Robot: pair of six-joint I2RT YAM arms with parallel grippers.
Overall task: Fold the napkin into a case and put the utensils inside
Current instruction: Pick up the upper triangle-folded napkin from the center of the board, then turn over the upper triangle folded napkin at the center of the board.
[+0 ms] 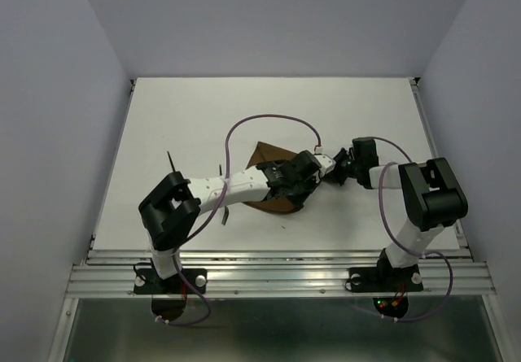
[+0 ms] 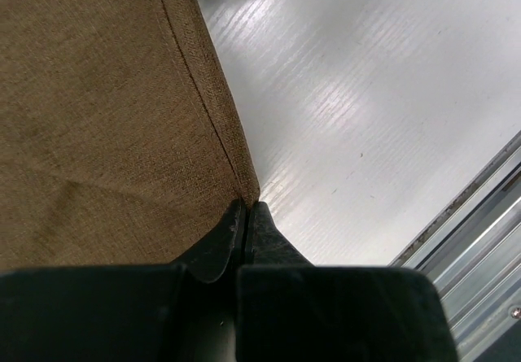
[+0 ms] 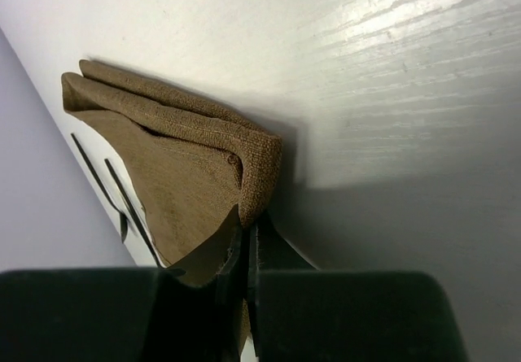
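The napkin lies near the middle of the table, folded to a brown wedge with several layers. Both arms reach onto it.

The left gripper is at the hemmed edge of the cloth. Its two fingers are pressed together with no gap, and the corner of the hem goes down between their tips. The wide part of the cloth spreads to the left of the fingers, and the bare table is to the right of them.

The right gripper is close to the left one. Its fingers are also closed tight, and they pinch the thick folded edge of the napkin, just at the rounded corner of the fold. The rest of the fold goes away from the fingertips toward the far left.

The utensils lie flat on the table beyond the napkin, side by side. They are a short way off its side, apart from both grippers.
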